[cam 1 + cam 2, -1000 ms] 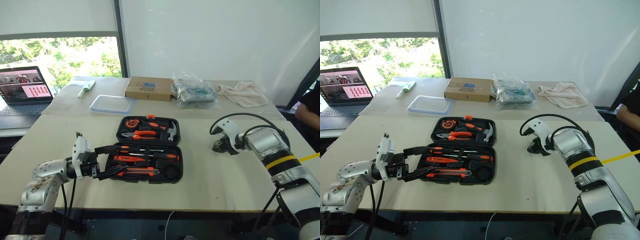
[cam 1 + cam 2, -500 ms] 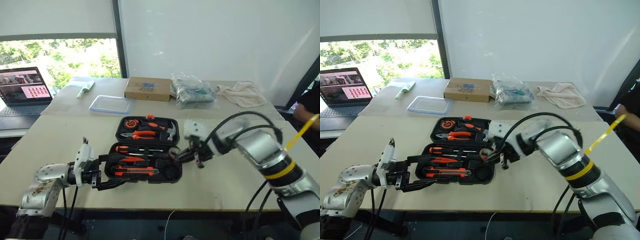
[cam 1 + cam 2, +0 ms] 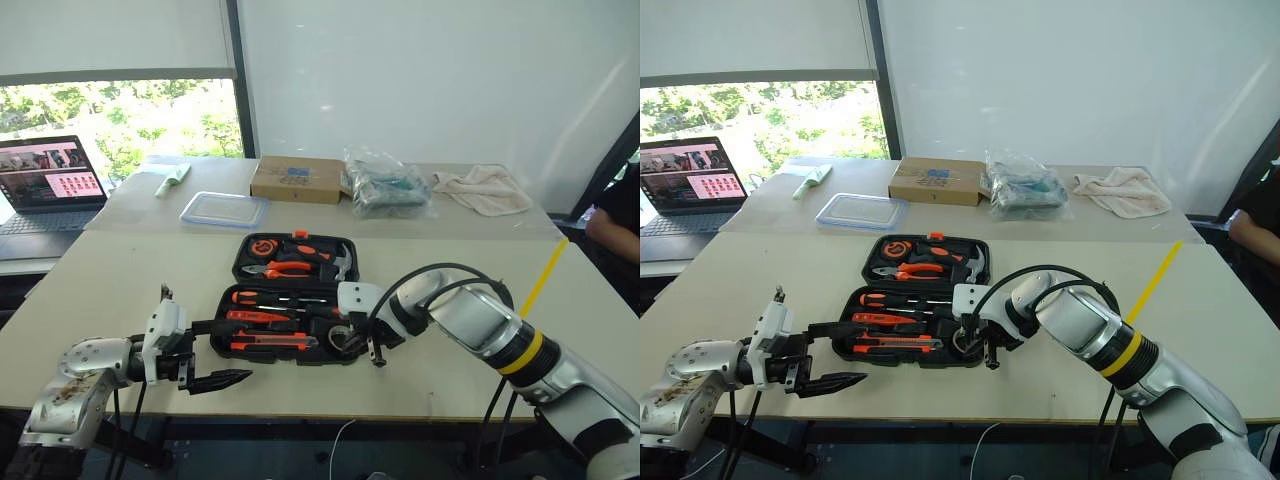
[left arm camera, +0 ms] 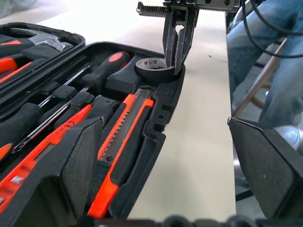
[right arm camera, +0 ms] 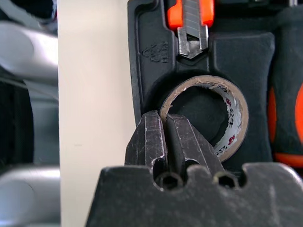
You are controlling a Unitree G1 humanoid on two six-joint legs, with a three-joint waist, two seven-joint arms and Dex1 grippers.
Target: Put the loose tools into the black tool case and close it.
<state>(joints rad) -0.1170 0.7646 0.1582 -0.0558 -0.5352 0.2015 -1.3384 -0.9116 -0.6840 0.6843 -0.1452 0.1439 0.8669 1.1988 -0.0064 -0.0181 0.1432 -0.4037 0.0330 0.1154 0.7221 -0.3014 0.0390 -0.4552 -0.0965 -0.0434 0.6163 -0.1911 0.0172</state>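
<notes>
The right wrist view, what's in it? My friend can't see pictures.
A small black tape roll sits in its round slot in the black tool case, with the right gripper pinching its wall. Past it lies the black-and-orange utility knife, beside bare table.

My two head eyes look forward and down over the worktop (image 3: 120,270), both taking in the open tool case (image 3: 290,300). My left wrist camera skims low along that case from its end; my right wrist camera peers close onto the tape roll (image 5: 208,116), which the left wrist view shares.
</notes>
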